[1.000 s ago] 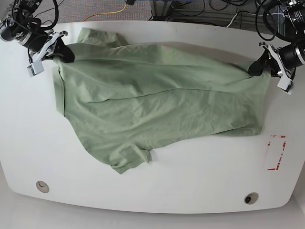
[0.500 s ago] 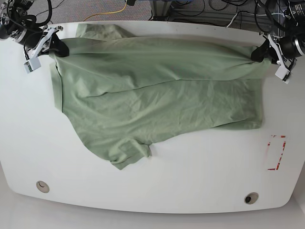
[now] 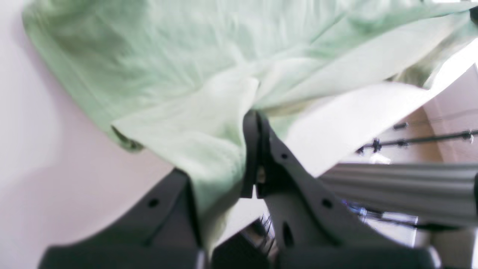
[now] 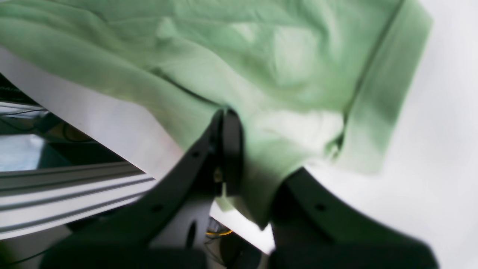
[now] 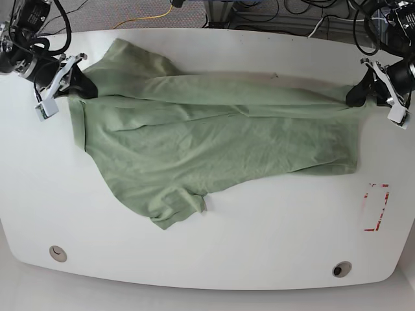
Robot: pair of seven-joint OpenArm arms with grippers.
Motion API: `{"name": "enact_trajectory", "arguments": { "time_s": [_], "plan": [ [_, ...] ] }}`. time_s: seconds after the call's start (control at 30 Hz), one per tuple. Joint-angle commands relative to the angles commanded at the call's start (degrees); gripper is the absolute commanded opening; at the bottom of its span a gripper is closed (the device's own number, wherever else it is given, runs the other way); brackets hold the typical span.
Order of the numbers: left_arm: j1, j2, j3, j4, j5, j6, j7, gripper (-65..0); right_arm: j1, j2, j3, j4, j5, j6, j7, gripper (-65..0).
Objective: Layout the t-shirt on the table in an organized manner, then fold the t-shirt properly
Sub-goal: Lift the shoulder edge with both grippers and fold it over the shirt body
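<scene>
The sage-green t-shirt (image 5: 214, 139) lies spread across the white table (image 5: 259, 227), stretched between both arms. My left gripper (image 5: 358, 94), at the base view's right, is shut on the t-shirt's far right corner. Its wrist view shows the fabric (image 3: 209, 164) pinched between the dark fingers (image 3: 254, 149). At the base view's left, my right gripper (image 5: 79, 83) is shut on the t-shirt's upper left corner. There the cloth (image 4: 261, 175) sits clamped beside one finger (image 4: 227, 149). One sleeve (image 5: 178, 210) points toward the table's front.
A red rectangular marking (image 5: 375, 207) sits near the right edge. Two round grommet holes (image 5: 58, 253) (image 5: 342, 269) lie near the front edge. Cables (image 5: 285, 13) and metal framing run behind the table's far edge.
Both grippers have pulled the t-shirt's far edge taut and lowered it. The lifted fold has flattened, and the upper left sleeve now lies spread out.
</scene>
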Motion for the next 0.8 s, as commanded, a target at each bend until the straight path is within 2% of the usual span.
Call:
{"name": "enact_trajectory", "arguments": {
  "time_s": [0.2, 0.37, 0.57, 0.8],
  "plan": [
    [-4.9, 0.5, 0.2, -3.3, 6.0, 0.0, 0.0, -65.0, 3.4, 0.4, -2.3, -5.6, -0.1, 0.00, 0.0, -65.0],
    [-9.6, 2.4, 0.3, -6.5, 6.7, 0.0, 0.0, -65.0, 6.1, 0.4, -2.3, -8.5, -0.1, 0.00, 0.0, -65.0],
    [-14.2, 2.3, 2.0, -12.6, 7.6, 0.0, 0.0, -65.0, 9.1, 0.5, -2.3, -11.3, -0.4, 0.00, 0.0, -65.0],
    [-20.3, 2.5, 3.4, -17.3, 16.5, 0.0, 0.0, -65.0, 11.8, 0.0, -2.3, -12.0, -5.5, 0.00, 0.0, -65.0]
  ]
}}
